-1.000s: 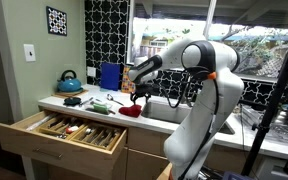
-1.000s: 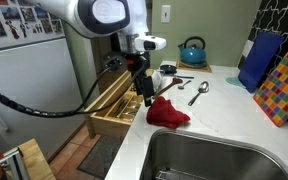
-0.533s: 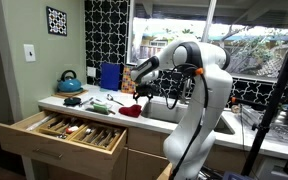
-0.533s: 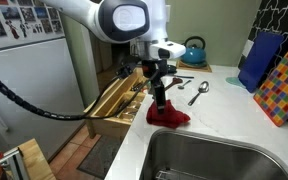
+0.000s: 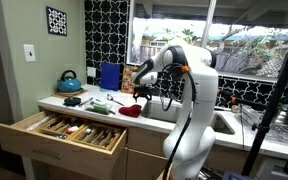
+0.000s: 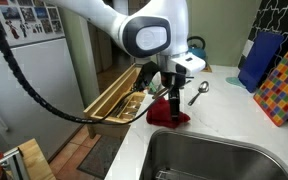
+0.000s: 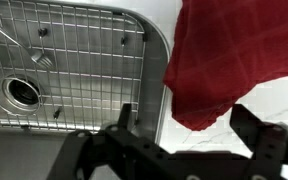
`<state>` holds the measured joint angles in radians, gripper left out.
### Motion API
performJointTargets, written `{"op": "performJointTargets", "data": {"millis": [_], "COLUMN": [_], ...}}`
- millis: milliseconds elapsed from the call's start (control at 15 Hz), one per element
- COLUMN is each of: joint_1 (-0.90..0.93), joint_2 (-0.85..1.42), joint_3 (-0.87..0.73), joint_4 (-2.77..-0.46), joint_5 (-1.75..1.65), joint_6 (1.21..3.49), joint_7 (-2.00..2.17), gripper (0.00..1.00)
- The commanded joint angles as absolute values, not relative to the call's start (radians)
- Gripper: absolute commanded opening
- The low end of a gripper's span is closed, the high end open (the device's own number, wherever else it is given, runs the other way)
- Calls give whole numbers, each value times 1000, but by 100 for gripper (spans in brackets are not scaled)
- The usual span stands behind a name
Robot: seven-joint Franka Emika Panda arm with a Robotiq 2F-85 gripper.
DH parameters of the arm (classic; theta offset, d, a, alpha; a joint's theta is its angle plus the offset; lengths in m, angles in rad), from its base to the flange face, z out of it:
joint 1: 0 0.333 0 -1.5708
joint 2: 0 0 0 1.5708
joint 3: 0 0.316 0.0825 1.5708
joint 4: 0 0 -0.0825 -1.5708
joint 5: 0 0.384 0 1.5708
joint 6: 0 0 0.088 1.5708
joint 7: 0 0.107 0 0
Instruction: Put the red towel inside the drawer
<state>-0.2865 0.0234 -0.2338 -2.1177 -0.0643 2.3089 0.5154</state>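
The red towel (image 5: pixel 130 110) lies crumpled on the white counter beside the sink, seen in both exterior views (image 6: pixel 162 117). In the wrist view it (image 7: pixel 239 55) fills the upper right. My gripper (image 6: pixel 173 98) hangs just above the towel with its fingers open and empty, one on each side of the towel's edge (image 7: pixel 184 128). It also shows in an exterior view (image 5: pixel 141 95). The wooden drawer (image 5: pixel 24 137) stands pulled out below the counter, with several utensils in it (image 6: pixel 112 97).
A steel sink (image 7: pixel 64 70) with a wire rack lies right next to the towel (image 6: pixel 214 155). A teal kettle (image 6: pixel 193 48), a spoon (image 6: pixel 199 92), a blue board (image 6: pixel 259 60) and a checked board (image 6: pixel 284 85) stand on the counter.
My gripper has moved from the drawer side of the towel toward the sink and now stands over the towel. The towel has not moved.
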Motion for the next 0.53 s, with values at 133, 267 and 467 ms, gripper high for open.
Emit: {"op": "performJointTargets", "data": {"millis": [133,267,467], "joint_1": [-281,-280,-279], "joint_2": [126,146,170], "joint_3": [-262,-265,-267], "joint_4": [-2049,-2033,-2011], "joint_5": [27,51,80], "joint_6": [2342,2338,2328], "joint_7": [523,520,510], "gripper": [100,92,79]}}
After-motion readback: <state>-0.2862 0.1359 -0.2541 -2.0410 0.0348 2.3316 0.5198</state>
